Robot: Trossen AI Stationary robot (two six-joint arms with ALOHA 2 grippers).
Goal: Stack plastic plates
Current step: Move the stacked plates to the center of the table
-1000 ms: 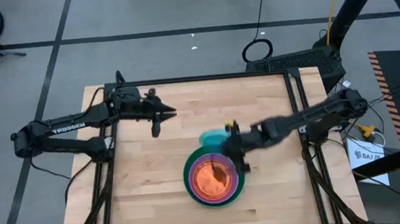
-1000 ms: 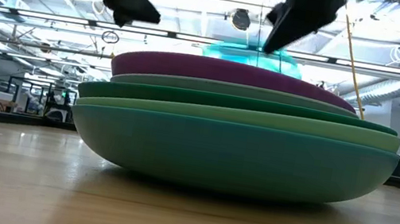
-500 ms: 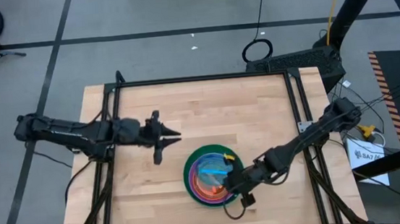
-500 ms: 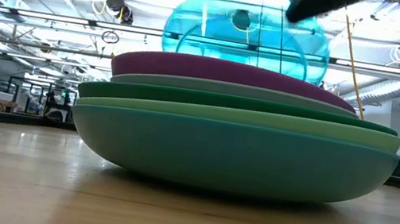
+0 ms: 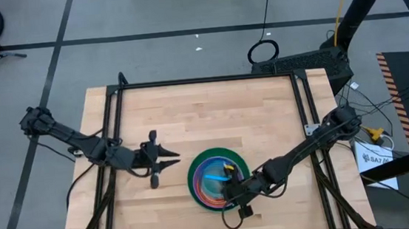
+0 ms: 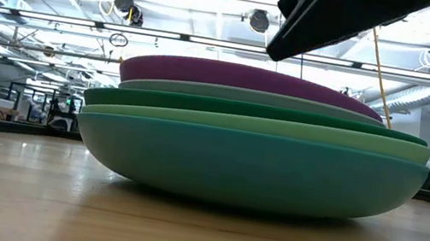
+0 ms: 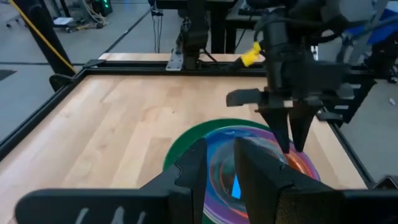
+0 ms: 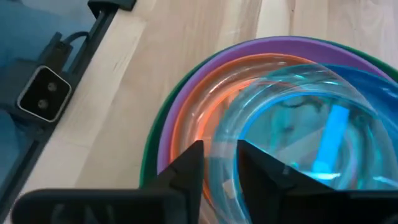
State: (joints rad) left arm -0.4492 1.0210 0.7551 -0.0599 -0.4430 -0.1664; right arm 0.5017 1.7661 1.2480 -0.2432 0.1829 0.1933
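High view: the right claw has come down over the stack of plastic plates, which sits near the front edge of the worktop, about midway along it. 1 s ago this claw carried the clear blue plate above the far side of the stack; that plate now lies inside the top of the pile. The left claw has drifted toward the front left of the worktop and waits beside the stack, apart from it, fingers spread.

Low view: the blue plate, 0.5 s ago high above the purple rim, has dropped out of sight below it. 5 rims show: teal, light green, dark green, grey-green, purple. Ceiling lights and pipes behind; a person at the far right.

Left wrist view: the right claw stands upright over the orange plate, fingers near together on what looks like the blue plate's edge.

Right wrist view: the right claw's fingers straddle the clear blue rim; released or not, I cannot tell. Judgement: this plate is seated or nearly so; letting go is what remains.

Bare light wood, black frame, grey floor.
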